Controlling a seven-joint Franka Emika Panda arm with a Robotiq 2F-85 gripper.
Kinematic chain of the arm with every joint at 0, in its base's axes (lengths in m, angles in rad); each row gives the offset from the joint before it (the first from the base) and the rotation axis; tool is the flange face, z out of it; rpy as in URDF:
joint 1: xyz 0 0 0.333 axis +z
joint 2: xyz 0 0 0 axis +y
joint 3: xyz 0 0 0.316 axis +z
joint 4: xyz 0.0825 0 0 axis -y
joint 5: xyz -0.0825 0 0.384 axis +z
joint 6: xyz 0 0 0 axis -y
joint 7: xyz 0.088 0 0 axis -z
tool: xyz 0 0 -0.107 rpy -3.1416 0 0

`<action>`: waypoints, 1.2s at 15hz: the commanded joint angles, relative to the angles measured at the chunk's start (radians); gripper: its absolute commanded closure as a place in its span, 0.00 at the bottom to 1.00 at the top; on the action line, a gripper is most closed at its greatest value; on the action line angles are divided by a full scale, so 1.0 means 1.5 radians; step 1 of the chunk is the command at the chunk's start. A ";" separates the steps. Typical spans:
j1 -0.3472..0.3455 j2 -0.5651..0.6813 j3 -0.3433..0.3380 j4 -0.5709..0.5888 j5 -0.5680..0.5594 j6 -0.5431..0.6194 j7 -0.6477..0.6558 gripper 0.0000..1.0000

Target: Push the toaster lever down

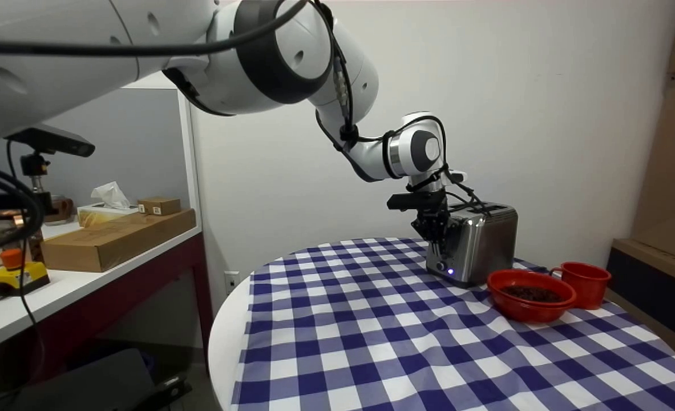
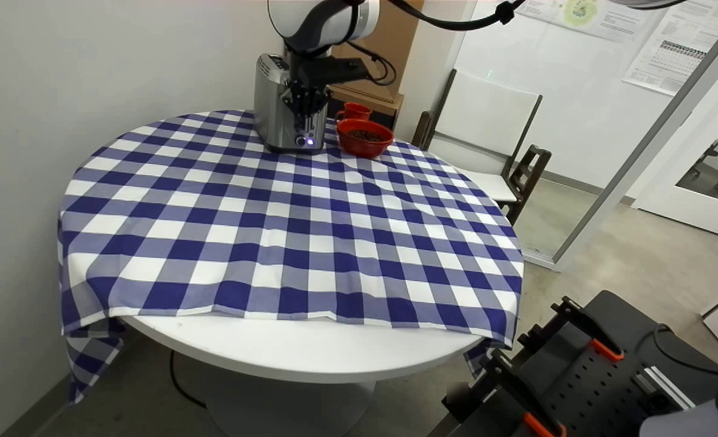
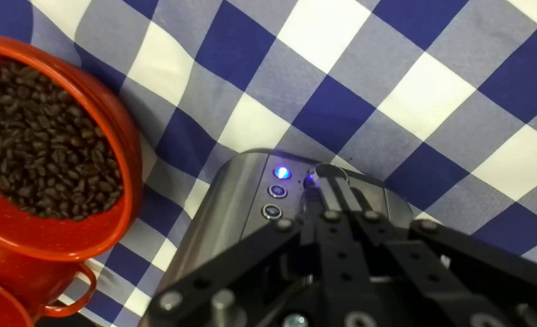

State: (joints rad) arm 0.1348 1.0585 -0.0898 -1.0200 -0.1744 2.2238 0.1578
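While the Lever Hides, I Plan My Push

Because my gripper [image 3: 335, 181] blocks part of the toaster [image 2: 269, 112], I can't see the lever. In an exterior view, the toaster stands on the far side of the table [image 2: 298, 340], left of a red bowl [image 2: 362, 149]. My two fingers [image 3: 329, 194] are pinched together, almost no gap, and I see nothing in them; I can't tell if they touch the lever. I guess the toaster is light enough to scoot, and its shiny sides look hard and slippery. The lever is likely stiff and springy. I wouldn't grab it; I'd set both fingers on top and press straight down, without bumping the round knob [image 3: 331, 170] or the blue light [image 3: 282, 172].
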 commanded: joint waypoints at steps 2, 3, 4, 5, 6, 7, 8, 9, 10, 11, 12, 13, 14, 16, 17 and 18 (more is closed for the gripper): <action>-0.013 0.014 0.014 0.026 0.021 -0.035 -0.006 0.72; -0.021 0.004 0.026 0.022 0.037 -0.048 -0.013 0.66; -0.037 -0.014 0.048 0.011 0.063 -0.066 -0.033 0.58; -0.048 -0.030 0.062 -0.002 0.083 -0.074 -0.041 0.51; -0.061 -0.054 0.077 -0.021 0.106 -0.084 -0.052 0.45; -0.072 -0.072 0.087 -0.033 0.126 -0.090 -0.059 0.36; -0.083 -0.102 0.096 -0.057 0.145 -0.096 -0.063 0.30; -0.094 -0.126 0.103 -0.075 0.162 -0.100 -0.069 0.22; -0.104 -0.164 0.109 -0.107 0.176 -0.104 -0.074 0.16; -0.112 -0.196 0.109 -0.134 0.185 -0.109 -0.077 0.09; -0.115 -0.231 0.106 -0.166 0.188 -0.116 -0.081 0.01; -0.119 -0.263 0.104 -0.194 0.189 -0.124 -0.087 0.00; -0.122 -0.295 0.102 -0.221 0.191 -0.133 -0.096 0.00; -0.127 -0.358 0.105 -0.278 0.197 -0.162 -0.117 0.00; -0.129 -0.389 0.106 -0.309 0.202 -0.178 -0.129 0.00; -0.127 -0.420 0.105 -0.339 0.200 -0.198 -0.141 0.00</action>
State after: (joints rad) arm -0.0458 0.5969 0.0582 -1.3349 0.0945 1.9739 0.0104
